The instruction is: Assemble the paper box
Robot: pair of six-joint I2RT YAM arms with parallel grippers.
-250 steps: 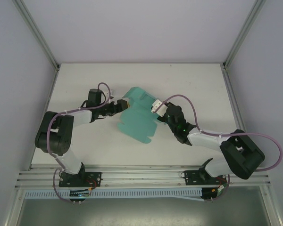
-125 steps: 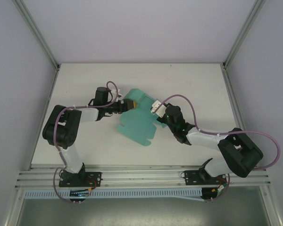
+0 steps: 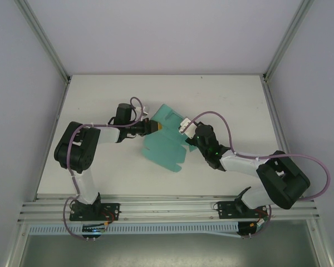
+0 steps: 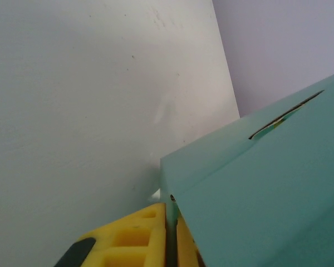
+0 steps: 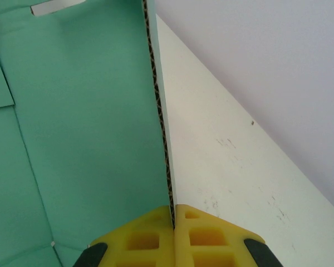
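One teal paper box (image 3: 166, 147), partly folded, lies in the middle of the table (image 3: 100, 100) between two grippers. The left gripper (image 3: 156, 127) is clamped on its far-left edge, and the right gripper (image 3: 185, 127) is clamped on its upright right wall.

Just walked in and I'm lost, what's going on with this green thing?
A robot is assembling a teal paper box. Its left fingers are pinched shut on one edge of the card, and its right fingers are pinched shut on the opposite side. The card is partly folded, not yet a finished box.
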